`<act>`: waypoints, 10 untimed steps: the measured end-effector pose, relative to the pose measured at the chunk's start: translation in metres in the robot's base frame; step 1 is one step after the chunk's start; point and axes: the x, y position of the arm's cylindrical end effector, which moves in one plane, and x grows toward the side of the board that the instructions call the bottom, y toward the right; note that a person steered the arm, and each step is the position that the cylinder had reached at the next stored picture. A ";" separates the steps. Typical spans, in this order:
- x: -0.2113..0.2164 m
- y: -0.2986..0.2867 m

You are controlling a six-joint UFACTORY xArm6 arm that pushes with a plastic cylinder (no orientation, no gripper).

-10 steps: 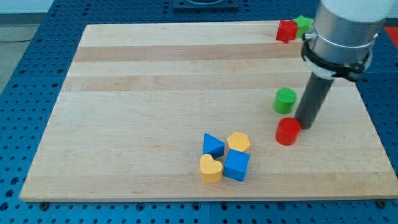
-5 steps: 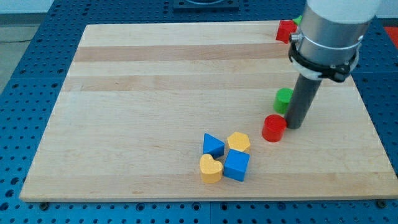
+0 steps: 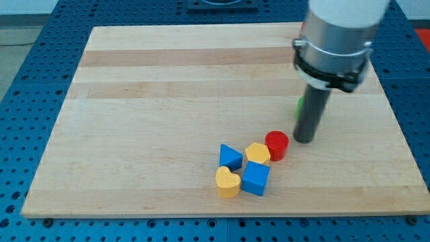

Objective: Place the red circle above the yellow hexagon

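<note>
The red circle (image 3: 276, 144) lies on the wooden board (image 3: 168, 101), touching the right side of the yellow hexagon (image 3: 257, 153). My tip (image 3: 304, 140) is just to the right of the red circle, close to it. The rod rises from there toward the view's top right.
A blue triangle (image 3: 230, 156), a yellow heart (image 3: 227, 181) and a blue cube (image 3: 255, 178) cluster around the hexagon. A green block (image 3: 299, 105) shows only as a sliver behind the rod. The red and green blocks at the top right corner are hidden by the arm.
My tip has moved left and pushed the red circle left along the board until it rests against the yellow hexagon. The arm now hides the green block and the top right corner blocks.
</note>
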 end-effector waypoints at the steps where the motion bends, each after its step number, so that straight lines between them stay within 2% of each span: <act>1: 0.023 0.008; 5: -0.019 -0.067; 9: -0.005 -0.071; 10: -0.009 -0.028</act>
